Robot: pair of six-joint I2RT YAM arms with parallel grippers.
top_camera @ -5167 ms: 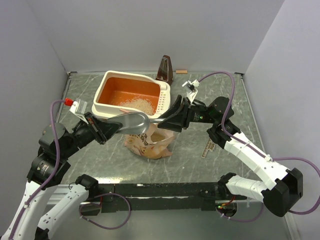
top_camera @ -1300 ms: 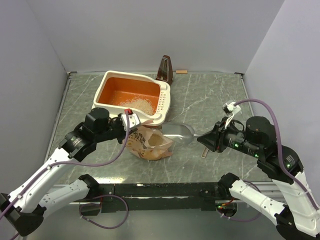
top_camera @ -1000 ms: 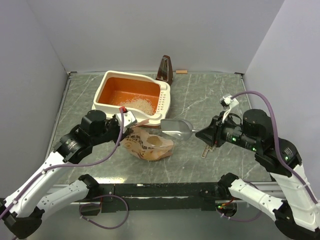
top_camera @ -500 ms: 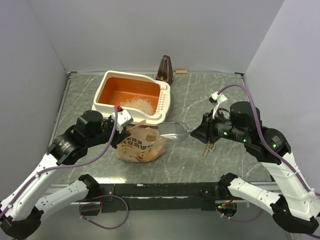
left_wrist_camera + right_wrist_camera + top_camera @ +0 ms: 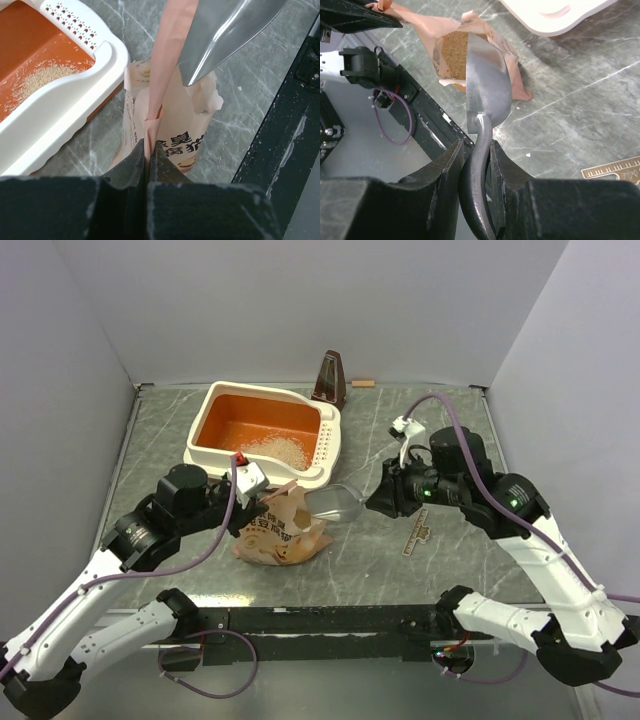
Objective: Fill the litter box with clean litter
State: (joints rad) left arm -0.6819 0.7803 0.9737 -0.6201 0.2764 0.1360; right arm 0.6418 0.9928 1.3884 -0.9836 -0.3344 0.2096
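The cream-white litter box with its orange inside stands at the back left, a small heap of clean litter on its floor. In front of it a tan printed bag stands upright. My left gripper is shut on the bag's top edge and holds its mouth up. The right gripper is shut on the handle of a metal scoop. The scoop's bowl hovers at the bag's mouth, above the brown granules inside.
A brown metronome and a small wooden block stand by the back wall. A ruler lies on the marble table under my right arm. The black rail runs along the near edge. Walls close in three sides.
My right arm has swung left and carried the scoop to the bag's mouth. The left gripper has pulled the bag's edge up, so the bag stands more upright.
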